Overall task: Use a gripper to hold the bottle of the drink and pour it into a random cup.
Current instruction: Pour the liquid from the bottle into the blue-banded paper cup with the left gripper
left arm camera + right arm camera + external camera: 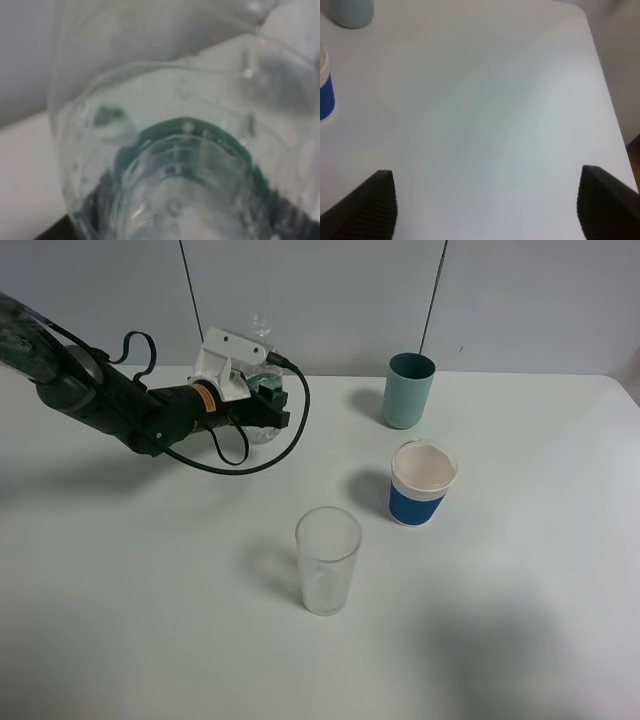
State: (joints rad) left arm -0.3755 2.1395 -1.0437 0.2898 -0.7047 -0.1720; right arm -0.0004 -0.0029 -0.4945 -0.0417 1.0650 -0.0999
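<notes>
Left jaws: closed around the small clear plastic bottle with a green label [175,165], toward the back left of the white tabletop [150,590].
Right jaws: spread wide open over the tabletop.
White cup with blue band [422,483]: upright, well apart from the bottle.

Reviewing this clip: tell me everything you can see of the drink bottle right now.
The bottle is small, clear plastic, with a narrow neck and a green label. It stands upright, left of the teal cup, the left gripper shut around its middle and hiding most of the body. Whether its base touches the table cannot be told.
</notes>
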